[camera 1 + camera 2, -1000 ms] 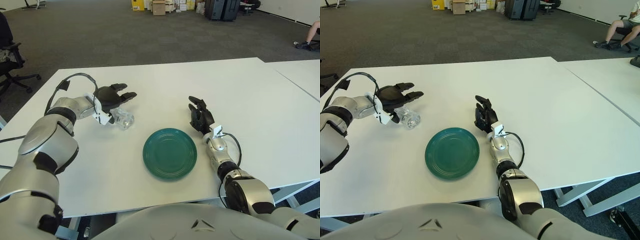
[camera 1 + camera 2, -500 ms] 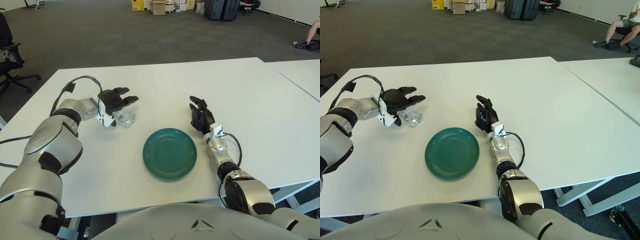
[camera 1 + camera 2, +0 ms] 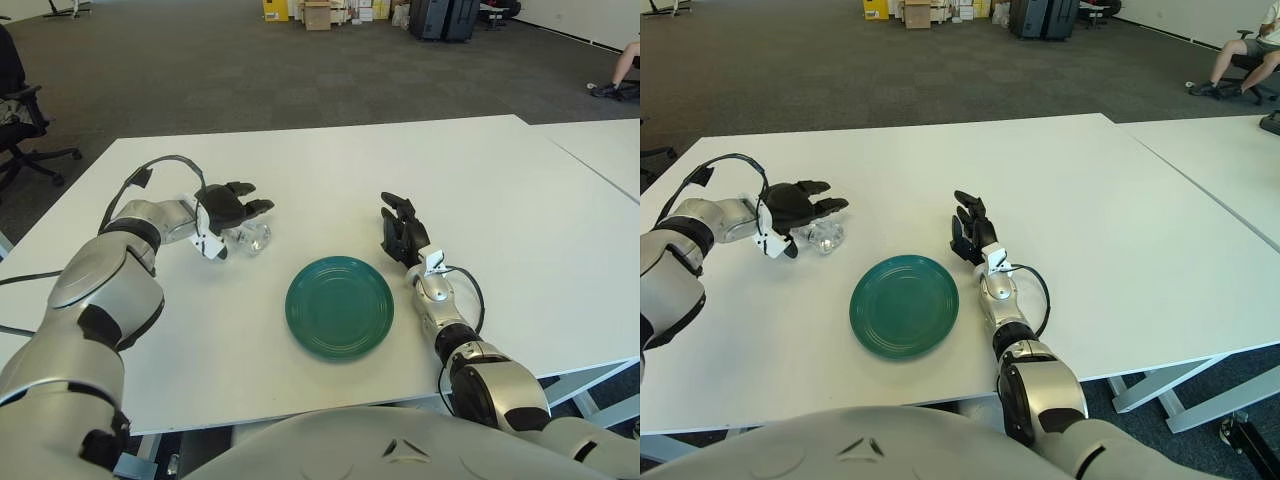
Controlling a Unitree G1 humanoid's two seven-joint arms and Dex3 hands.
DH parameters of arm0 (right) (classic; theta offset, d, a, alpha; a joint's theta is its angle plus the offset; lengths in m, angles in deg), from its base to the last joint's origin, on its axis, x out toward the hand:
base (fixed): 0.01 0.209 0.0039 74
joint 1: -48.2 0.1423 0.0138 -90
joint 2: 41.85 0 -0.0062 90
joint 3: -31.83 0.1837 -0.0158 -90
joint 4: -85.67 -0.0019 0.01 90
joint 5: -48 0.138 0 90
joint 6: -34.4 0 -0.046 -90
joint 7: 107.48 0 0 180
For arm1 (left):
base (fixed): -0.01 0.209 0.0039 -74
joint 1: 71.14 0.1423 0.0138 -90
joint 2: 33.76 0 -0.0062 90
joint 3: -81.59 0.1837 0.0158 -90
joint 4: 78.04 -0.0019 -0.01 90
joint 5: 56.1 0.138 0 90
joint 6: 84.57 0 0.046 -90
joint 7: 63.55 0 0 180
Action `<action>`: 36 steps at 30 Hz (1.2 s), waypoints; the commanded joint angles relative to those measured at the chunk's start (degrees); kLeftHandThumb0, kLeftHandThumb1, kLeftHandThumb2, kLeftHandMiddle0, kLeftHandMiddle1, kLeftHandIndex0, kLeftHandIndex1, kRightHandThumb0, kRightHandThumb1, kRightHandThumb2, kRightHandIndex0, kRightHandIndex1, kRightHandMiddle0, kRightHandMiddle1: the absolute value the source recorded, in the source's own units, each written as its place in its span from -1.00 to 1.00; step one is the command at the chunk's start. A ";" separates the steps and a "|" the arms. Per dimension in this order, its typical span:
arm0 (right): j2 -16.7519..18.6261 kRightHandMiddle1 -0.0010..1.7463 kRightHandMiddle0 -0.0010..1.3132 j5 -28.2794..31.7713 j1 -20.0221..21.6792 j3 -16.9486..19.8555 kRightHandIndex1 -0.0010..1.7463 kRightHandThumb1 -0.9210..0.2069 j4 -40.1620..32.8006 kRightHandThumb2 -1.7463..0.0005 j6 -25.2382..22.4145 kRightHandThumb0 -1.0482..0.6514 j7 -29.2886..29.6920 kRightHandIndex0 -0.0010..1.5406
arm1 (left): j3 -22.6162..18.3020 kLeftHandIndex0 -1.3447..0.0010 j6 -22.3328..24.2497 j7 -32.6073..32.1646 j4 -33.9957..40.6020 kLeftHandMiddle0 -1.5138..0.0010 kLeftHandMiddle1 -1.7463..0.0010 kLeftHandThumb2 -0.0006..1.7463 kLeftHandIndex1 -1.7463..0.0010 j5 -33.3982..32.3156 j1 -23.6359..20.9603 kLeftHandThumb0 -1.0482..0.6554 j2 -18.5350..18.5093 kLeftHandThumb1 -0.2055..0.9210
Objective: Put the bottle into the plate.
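Left hand (image 3: 228, 207) over clear bottle (image 3: 248, 237) at plate's (image 3: 339, 307) 10 o'clock, fingers spread, nothing gripped. Likely light, slick, rolls; grip mid-body. Right hand (image 3: 402, 232) at 2 o'clock, fingers loosely extended.

Before me lies a broad white table (image 3: 300, 160); a second white table (image 3: 605, 150) stands just beside it on the right, a thin gap between them. Beyond is dark grey carpet (image 3: 200, 70). A black office chair (image 3: 18, 110) stands far left, cardboard boxes (image 3: 318, 14) and black cases (image 3: 445, 18) at the far wall, and a seated person's leg (image 3: 1232, 55) shows far right.
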 commanded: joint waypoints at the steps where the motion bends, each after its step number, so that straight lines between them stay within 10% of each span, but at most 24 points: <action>1: -0.55 -0.30 -1.00 0.33 -2.80 0.27 -0.99 -1.00 1.62 0.18 -2.38 -0.56 0.12 -0.65 | 0.52 1.00 0.51 -0.42 -0.07 0.72 0.98 -0.99 0.65 0.35 0.46 -0.95 -0.61 0.92; 36: -1.61 -0.23 -1.00 0.50 -3.27 0.64 -1.00 -1.00 2.51 0.08 3.60 -0.61 -3.97 -0.67 | -0.63 1.00 2.44 2.49 -0.66 0.70 0.99 -1.00 0.64 -1.89 1.22 -0.85 0.49 0.85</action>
